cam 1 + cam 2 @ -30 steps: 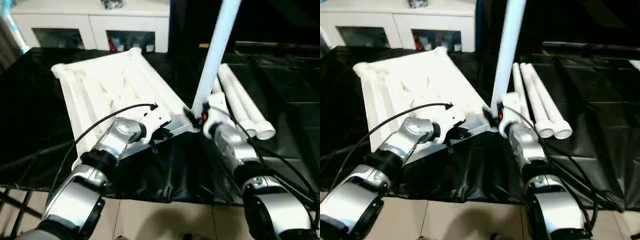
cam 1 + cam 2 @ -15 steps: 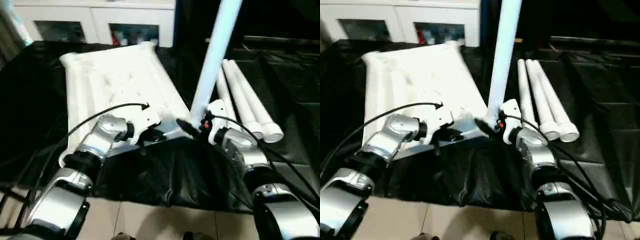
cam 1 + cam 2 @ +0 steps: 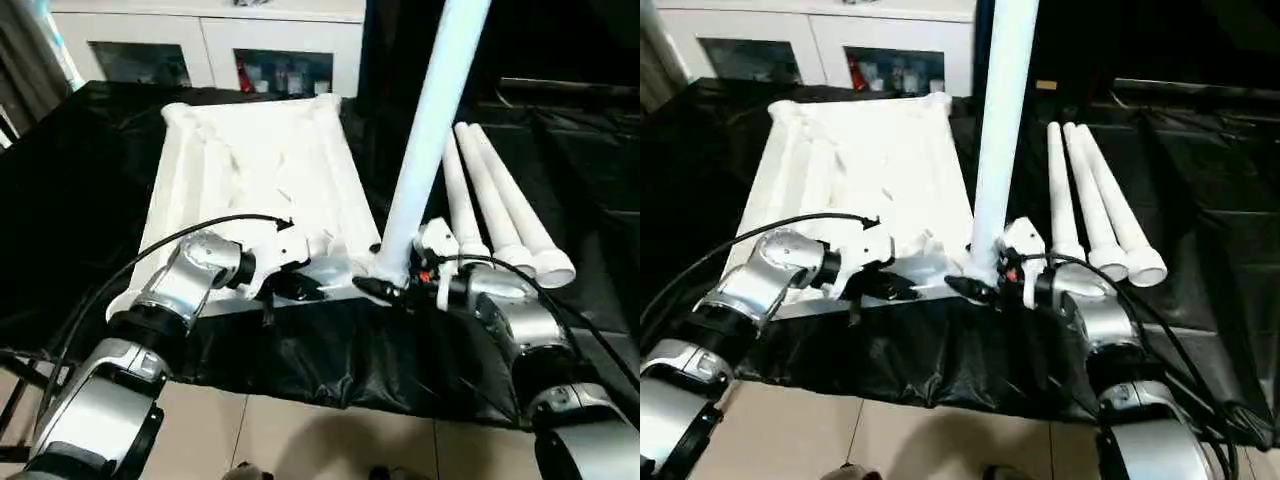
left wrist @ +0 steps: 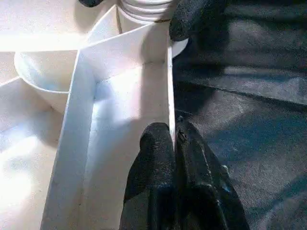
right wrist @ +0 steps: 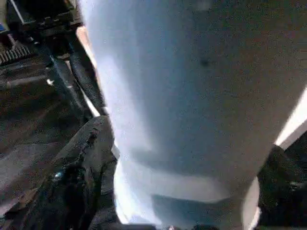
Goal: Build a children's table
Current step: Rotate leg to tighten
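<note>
Nearest, pinching the tabletop [image 3: 250, 170] near rim with left end effector [image 4: 173, 143] clenched, clasping the upright leg [image 3: 1002, 130] base at the near corner socket with right end effector [image 3: 985, 285], lying upside down on the black-draped counter [image 3: 70, 200], resting beyond it three spare legs [image 3: 1095, 205] and white cabinet [image 3: 200, 40].

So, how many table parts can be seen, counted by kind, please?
Tabletop: 1
Upright leg, standing in the near corner socket: 1
Legs lying on the black cloth: 3
Total: 5 parts
</note>
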Controlling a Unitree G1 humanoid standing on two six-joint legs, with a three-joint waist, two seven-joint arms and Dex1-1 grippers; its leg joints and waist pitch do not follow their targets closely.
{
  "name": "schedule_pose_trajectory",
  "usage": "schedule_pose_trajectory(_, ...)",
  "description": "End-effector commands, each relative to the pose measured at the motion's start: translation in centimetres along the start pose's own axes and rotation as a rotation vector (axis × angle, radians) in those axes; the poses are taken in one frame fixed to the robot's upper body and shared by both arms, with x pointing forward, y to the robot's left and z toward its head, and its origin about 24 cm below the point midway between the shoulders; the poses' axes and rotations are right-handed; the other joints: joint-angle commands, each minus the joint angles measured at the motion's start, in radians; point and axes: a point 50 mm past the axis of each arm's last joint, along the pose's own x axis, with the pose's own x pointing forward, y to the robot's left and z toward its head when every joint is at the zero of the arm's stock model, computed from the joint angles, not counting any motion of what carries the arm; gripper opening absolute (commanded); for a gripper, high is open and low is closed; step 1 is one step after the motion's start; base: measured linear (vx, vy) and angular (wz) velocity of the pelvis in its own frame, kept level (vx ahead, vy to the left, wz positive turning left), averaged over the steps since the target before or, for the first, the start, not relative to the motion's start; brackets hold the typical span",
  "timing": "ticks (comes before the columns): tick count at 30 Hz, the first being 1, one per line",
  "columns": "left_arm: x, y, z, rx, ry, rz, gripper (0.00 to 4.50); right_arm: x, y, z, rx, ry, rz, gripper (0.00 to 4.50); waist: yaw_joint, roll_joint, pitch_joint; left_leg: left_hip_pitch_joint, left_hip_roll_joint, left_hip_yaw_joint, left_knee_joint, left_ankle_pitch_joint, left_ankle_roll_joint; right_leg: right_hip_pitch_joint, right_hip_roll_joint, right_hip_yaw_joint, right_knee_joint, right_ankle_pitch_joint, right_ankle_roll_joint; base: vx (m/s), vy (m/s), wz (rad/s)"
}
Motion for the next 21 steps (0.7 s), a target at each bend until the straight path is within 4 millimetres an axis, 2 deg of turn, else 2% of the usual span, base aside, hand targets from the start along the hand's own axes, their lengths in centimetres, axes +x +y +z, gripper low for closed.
schedule_pose_trajectory(1, 0.4, -0.2, 1.1, 0.062, -0.032, -0.034, 0.0, 0.5, 0.7, -0.1, 0.005, -0.003, 0.051, 3.4, 0.002, 0.002, -0.086, 0.006, 0.036, -0.004, -0.061, -0.107, 0.111, 0.082, -0.055, 0.048, -0.047, -0.083, -0.27, 0.0, 0.0, 0.0)
schedule_pose_trajectory(7, 0.3, -0.3, 1.0, 0.06, -0.029, -0.047, 0.0, 0.6, 1.1, -0.5, 0.014, 0.002, 0.067, 2.84, 0.009, 0.003, -0.088, 0.008, 0.035, -0.005, -0.061, -0.104, 0.105, 0.082, -0.054, 0.048, -0.045, -0.076, -0.266, 0.0, 0.0, 0.0)
schedule_pose_trajectory(12, 0.3, -0.3, 0.8, 0.048, -0.025, -0.05, 0.0, 0.9, 1.6, -0.9, 0.032, 0.004, 0.076, 2.78, 0.013, 0.003, -0.089, 0.008, 0.035, -0.004, -0.059, -0.096, 0.106, 0.083, -0.054, 0.048, -0.043, -0.063, -0.267, 0.0, 0.0, 0.0)
schedule_pose_trajectory(15, 0.5, -0.1, 0.6, 0.015, -0.022, -0.018, 0.0, 1.2, 1.6, -1.3, 0.054, -0.001, 0.016, 2.77, 0.013, -0.001, -0.087, 0.008, 0.034, -0.004, -0.06, -0.108, 0.098, 0.082, -0.054, 0.048, -0.047, -0.094, -0.259, 0.0, 0.0, 0.0)
schedule_pose_trajectory(17, 1.0, 0.4, 0.7, -0.026, -0.022, 0.067, 0.0, 1.8, 1.0, -1.7, 0.067, 0.004, -0.125, 2.77, 0.01, -0.003, -0.082, 0.01, 0.034, -0.004, -0.064, -0.138, 0.076, 0.079, -0.056, 0.048, -0.055, -0.163, -0.241, 0.0, 0.0, 0.0)
schedule_pose_trajectory(18, 1.1, 0.5, 0.8, -0.028, -0.022, 0.071, 0.0, 1.8, 1.0, -1.7, 0.068, 0.004, -0.132, 2.77, 0.01, -0.003, -0.082, 0.01, 0.034, -0.004, -0.064, -0.138, 0.076, 0.079, -0.056, 0.048, -0.055, -0.163, -0.241, 0.0, 0.0, 0.0)
schedule_pose_trajectory(19, 1.6, 1.0, 0.9, -0.055, -0.016, 0.148, 0.0, 2.3, 0.6, -2.0, 0.085, 0.019, -0.249, 2.77, 0.004, -0.005, -0.074, 0.018, 0.029, -0.005, -0.068, -0.19, 0.044, 0.074, -0.059, 0.047, -0.073, -0.295, -0.206, 0.0, 0.0, 0.0)
schedule_pose_trajectory(20, 2.0, 1.2, 1.2, -0.077, -0.018, 0.195, 0.0, 2.6, 0.4, -2.4, 0.115, 0.031, -0.322, 2.77, 0.002, -0.004, -0.071, 0.022, 0.029, -0.005, -0.071, -0.21, 0.033, 0.072, -0.058, 0.046, -0.08, -0.347, -0.192, 0.0, 0.0, 0.0)
schedule_pose_trajectory(21, 2.3, 1.4, 1.4, -0.093, -0.019, 0.228, 0.0, 2.9, 0.3, -2.6, 0.139, 0.039, -0.37, 2.77, -0.005, -0.003, -0.063, 0.032, 0.026, -0.007, -0.073, -0.252, 0.012, 0.066, -0.058, 0.044, -0.092, -0.446, -0.167, 0.0, 0.0, 0.0)
